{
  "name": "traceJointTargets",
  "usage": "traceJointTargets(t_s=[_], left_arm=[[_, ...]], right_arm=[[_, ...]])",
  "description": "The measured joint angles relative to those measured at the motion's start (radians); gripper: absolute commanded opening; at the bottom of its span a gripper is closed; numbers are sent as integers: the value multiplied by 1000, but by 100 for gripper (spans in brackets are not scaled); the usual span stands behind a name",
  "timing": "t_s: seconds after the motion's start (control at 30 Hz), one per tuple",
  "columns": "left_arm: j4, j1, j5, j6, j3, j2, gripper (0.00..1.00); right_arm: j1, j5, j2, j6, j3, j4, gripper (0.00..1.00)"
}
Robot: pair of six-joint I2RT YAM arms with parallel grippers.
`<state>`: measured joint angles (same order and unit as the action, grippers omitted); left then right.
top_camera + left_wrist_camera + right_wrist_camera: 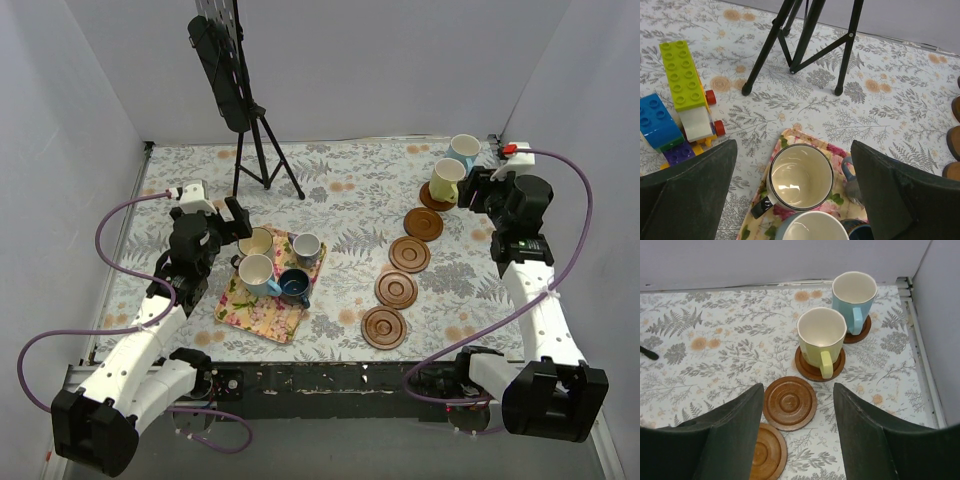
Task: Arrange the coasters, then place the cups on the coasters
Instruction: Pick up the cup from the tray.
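Operator, your right gripper (797,392) is hovering released near a bare coaster (789,403) and the yellow cup (821,335); your left gripper (793,147) is gaping empty above the cream cup (801,176).

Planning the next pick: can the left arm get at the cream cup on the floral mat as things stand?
Probably yes. The left gripper hangs open above the cream cup, a finger either side, nothing over it. A neighbouring cup crowds its near side, so clearance may be tight.
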<state>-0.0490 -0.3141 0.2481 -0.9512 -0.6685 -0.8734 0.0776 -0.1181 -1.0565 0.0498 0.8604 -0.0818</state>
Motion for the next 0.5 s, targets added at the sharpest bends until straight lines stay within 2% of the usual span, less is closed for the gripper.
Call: traceJointTargets(t_s=[0.2,0.5], left_arm=[[-133,0,15,-112,-50,0,98],[-500,0,43,-263,-176,29,98]], right_arm=[[0,-34,5,27,98,190,65],[0,-95,68,110,121,214,63]])
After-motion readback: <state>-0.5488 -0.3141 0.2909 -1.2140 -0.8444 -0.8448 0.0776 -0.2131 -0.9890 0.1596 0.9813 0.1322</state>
